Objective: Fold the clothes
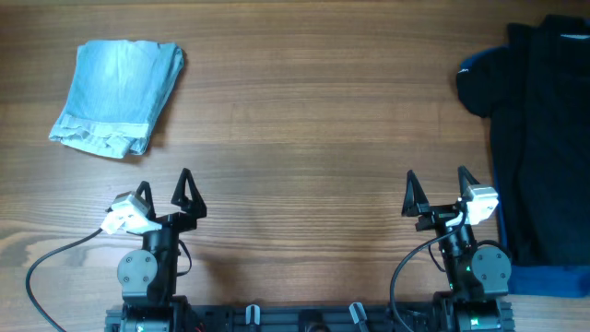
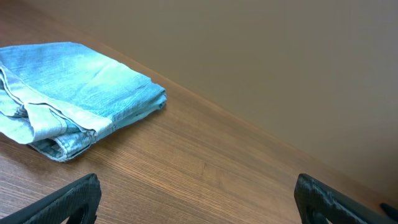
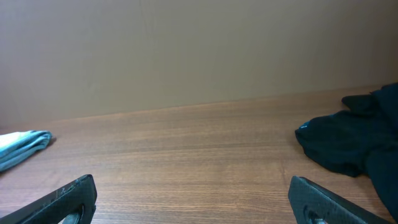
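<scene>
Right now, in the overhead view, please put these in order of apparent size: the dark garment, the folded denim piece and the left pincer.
1. dark garment: the largest, even though the frame edge cuts it off.
2. folded denim piece: clearly smaller.
3. left pincer: the smallest, with its jaws open.

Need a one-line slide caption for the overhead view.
Left claw and right claw open and empty; folded denim at far left, unfolded dark garment at right.
</scene>
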